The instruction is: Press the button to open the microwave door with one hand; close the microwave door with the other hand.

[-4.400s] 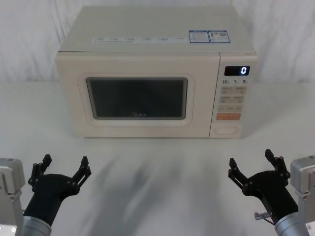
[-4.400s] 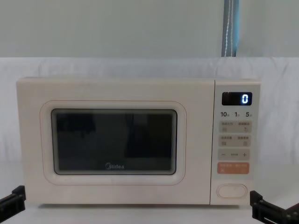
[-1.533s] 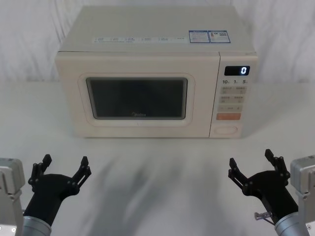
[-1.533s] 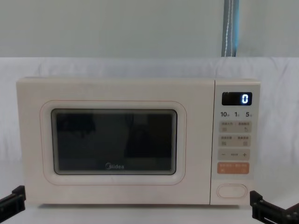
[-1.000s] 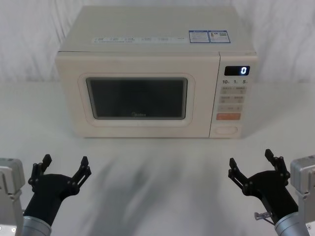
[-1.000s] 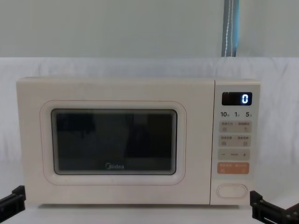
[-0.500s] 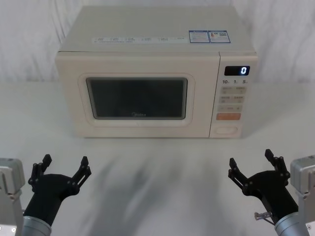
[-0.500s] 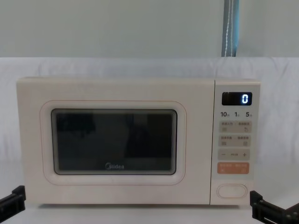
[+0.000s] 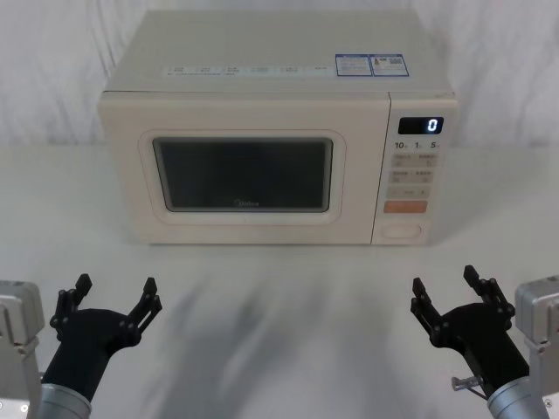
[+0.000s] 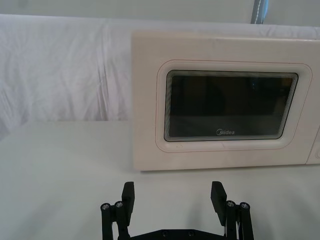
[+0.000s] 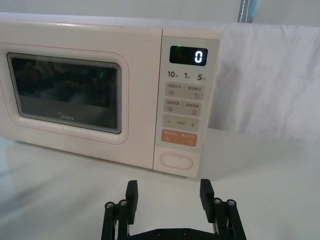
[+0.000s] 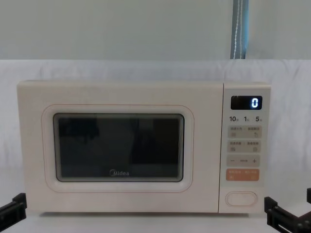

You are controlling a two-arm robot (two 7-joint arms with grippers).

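Nearest the robot, the left gripper [image 9: 112, 290] hangs low over the white table [image 9: 279, 305] on the left, its fingers spread wide with nothing between them. The right gripper [image 9: 450, 288] hangs low on the right, fingers also apart and empty (a little less widely than the left). Bare tabletop lies between both grippers and the microwave [image 9: 271, 70], so nothing stands in the way of either.

Farther back, the microwave sits square on the table, front toward the robot. The microwave door [image 9: 122, 166] is shut flush, its dark window on the left part of the front. On the control panel at the right, the button [image 9: 402, 231] is the lowest key, just under the orange key [image 9: 405, 207]; the display [image 9: 421, 125] above reads "0". White cloth [image 9: 52, 70] drapes behind.
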